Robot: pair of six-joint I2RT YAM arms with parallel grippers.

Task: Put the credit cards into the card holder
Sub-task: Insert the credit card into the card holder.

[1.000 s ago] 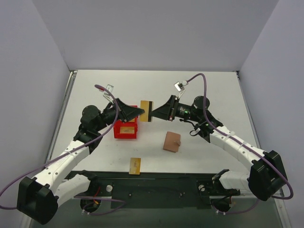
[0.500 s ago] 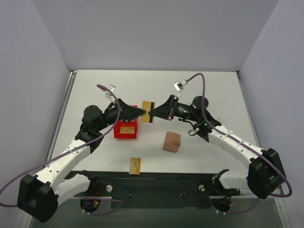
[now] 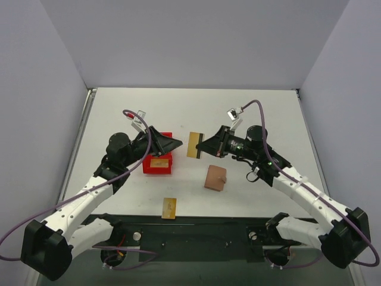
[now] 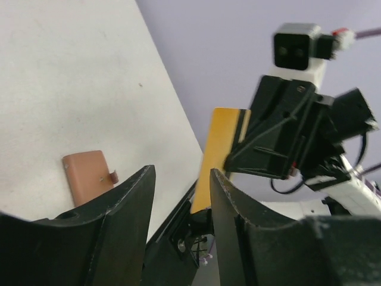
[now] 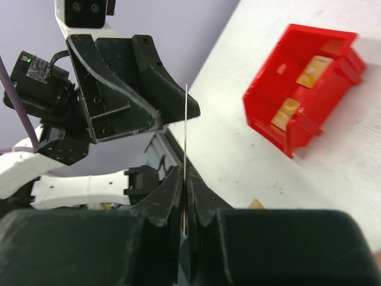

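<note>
Edgewise, the card (image 5: 186, 137) stands clamped between right fingers (image 5: 164, 199).

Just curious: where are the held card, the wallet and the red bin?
held card (image 3: 192, 145): top view, its yellow face.
wallet (image 3: 215, 177): top view, middle of its cover.
red bin (image 3: 158, 170): top view, near wall.

White shells ran the length of the left arm (image 3: 89, 190) and the right arm (image 3: 303, 192), with black housings at every joint and black blocks at the bases. A purple cable (image 3: 262, 113) looped off each one. The left gripper (image 3: 178, 142) and right gripper (image 3: 201, 145) were black, matt and wedge-shaped. On the wrist sat a white camera (image 4: 294, 46) with two round lenses, and a green light (image 5: 22, 58) glowed.
</note>
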